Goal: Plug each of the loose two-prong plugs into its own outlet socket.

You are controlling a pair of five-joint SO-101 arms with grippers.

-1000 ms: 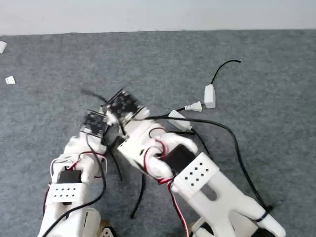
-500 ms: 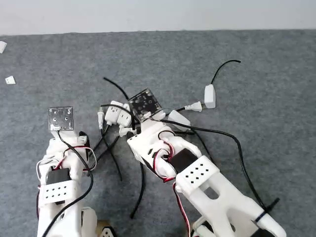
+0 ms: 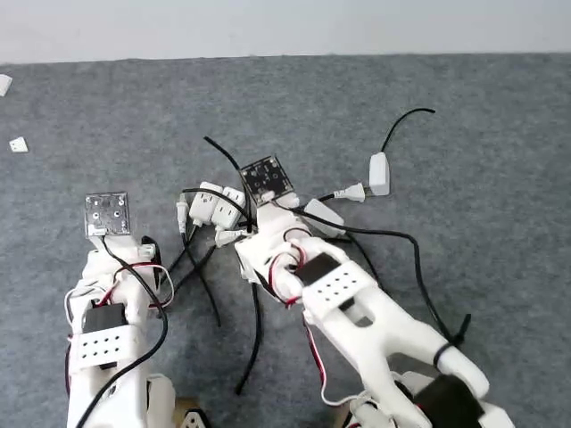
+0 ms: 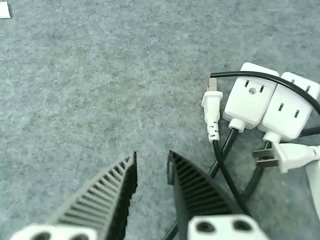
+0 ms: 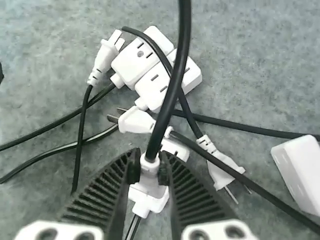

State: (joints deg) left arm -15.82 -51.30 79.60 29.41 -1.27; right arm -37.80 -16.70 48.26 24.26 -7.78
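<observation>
Left fingers (image 4: 116,194) have pulled back; right fingers (image 5: 192,197) clamp a plug (image 5: 148,193).

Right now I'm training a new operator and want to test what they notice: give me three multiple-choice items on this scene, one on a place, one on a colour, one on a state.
1. Where do the two white outlet sockets lie? A on an arm; B far apart at opposite edges; C side by side on the grey carpet.
2. What colour are the cords on the loose plugs? A red; B black; C white.
3. How is the left hand? A open, holding nothing; B shut on a plug; C shut on a socket.
Answers: 1 C, they sit next to each other on the carpet; 2 B, each plug's cord is black; 3 A, its fingers stand apart over bare carpet.
</observation>
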